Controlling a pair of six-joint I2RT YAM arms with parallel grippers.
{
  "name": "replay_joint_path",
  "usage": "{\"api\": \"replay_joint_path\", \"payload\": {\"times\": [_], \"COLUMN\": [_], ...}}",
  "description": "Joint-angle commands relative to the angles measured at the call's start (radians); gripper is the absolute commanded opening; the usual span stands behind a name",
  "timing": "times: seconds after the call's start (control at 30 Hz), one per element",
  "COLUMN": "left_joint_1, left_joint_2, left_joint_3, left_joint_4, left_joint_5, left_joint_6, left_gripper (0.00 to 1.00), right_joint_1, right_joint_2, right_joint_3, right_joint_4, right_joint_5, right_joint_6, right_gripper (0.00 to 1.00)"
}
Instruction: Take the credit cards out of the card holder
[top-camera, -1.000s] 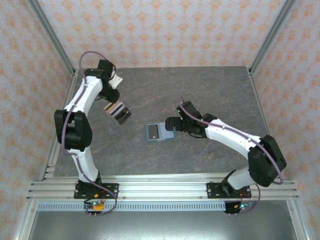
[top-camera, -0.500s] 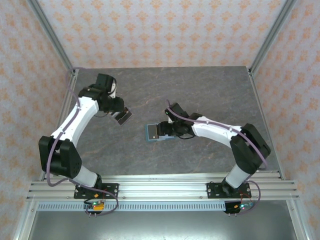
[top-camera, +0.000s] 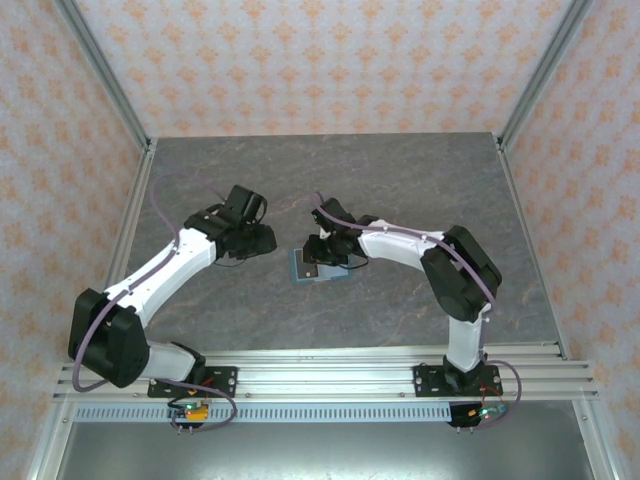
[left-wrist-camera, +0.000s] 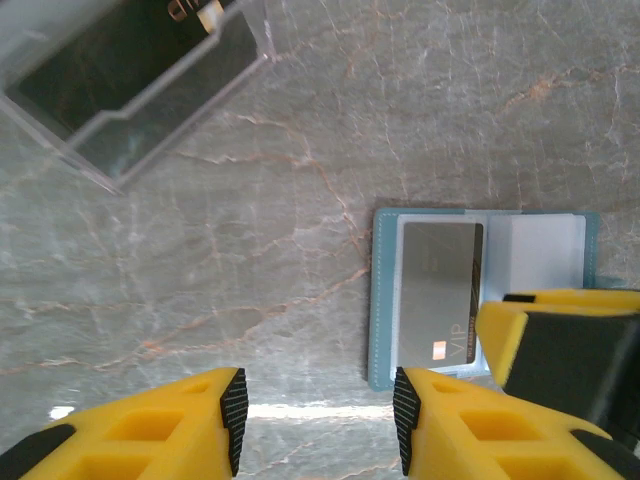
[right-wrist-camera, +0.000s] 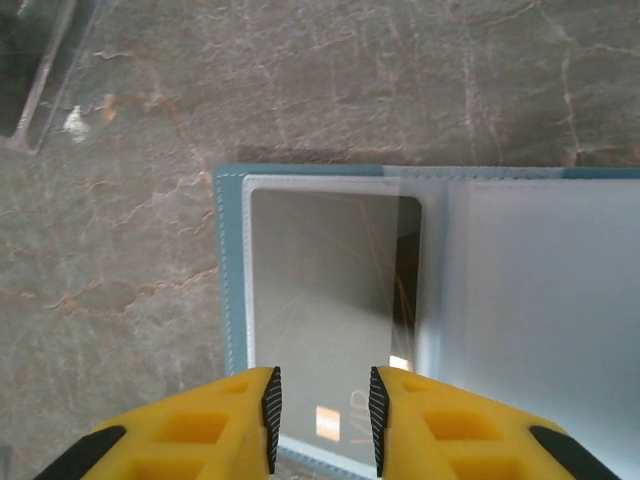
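Note:
The card holder (top-camera: 301, 266) lies open on the grey table; its teal rim (right-wrist-camera: 228, 270) frames clear pockets. A grey credit card (right-wrist-camera: 330, 290) marked VIP sits in the left pocket, also seen from the left wrist (left-wrist-camera: 438, 290). My right gripper (right-wrist-camera: 320, 420) hovers over that card's near end, jaws narrowed but apart, nothing between them. In the top view the right gripper (top-camera: 320, 250) covers the holder's upper part. My left gripper (left-wrist-camera: 318, 420) is open over bare table just left of the card holder (left-wrist-camera: 385, 300), and stands beside it in the top view (top-camera: 266, 240).
A clear plastic box (left-wrist-camera: 130, 80) with a dark inside lies on the table beyond the left gripper; its corner also shows at the left edge of the right wrist view (right-wrist-camera: 30, 70). One yellow finger (left-wrist-camera: 560, 340) of the right gripper rests over the holder.
The left arm swung right and down toward the holder, past the clear box. The right gripper moved left over the holder and its jaws narrowed from wide open.

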Motion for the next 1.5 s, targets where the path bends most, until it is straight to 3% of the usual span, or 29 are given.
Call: {"api": "replay_joint_path", "payload": {"times": [0.0,0.37,0.5,0.7,0.93,1.47], "left_joint_1": [-0.023,-0.11,-0.126,-0.129,-0.13,-0.129], "left_joint_2": [0.036,0.162,0.22,0.287,0.339,0.384], "left_joint_3": [-0.029,-0.091,-0.096,-0.068,-0.018,-0.043], "left_joint_4": [0.084,0.274,0.327,0.336,0.263,0.242], "left_joint_5": [-0.019,0.084,0.111,0.122,0.052,0.039], "left_joint_6": [-0.1,-0.191,-0.232,-0.242,-0.206,-0.196], "left_gripper": [0.46,0.44,0.32,0.2,0.16,0.08], "right_joint_1": [-0.013,-0.043,-0.055,-0.067,-0.071,-0.072], "right_joint_2": [0.019,0.019,0.012,-0.005,-0.026,-0.068], "right_joint_3": [0.022,-0.03,-0.062,-0.088,-0.114,-0.154], "right_joint_4": [-0.05,-0.006,0.029,0.05,0.103,0.19], "right_joint_5": [0.057,0.053,0.023,0.008,-0.047,-0.091], "right_joint_6": [-0.018,0.015,0.039,0.048,0.045,0.042], "right_gripper": [0.31,0.26,0.26,0.25,0.22,0.2]}}
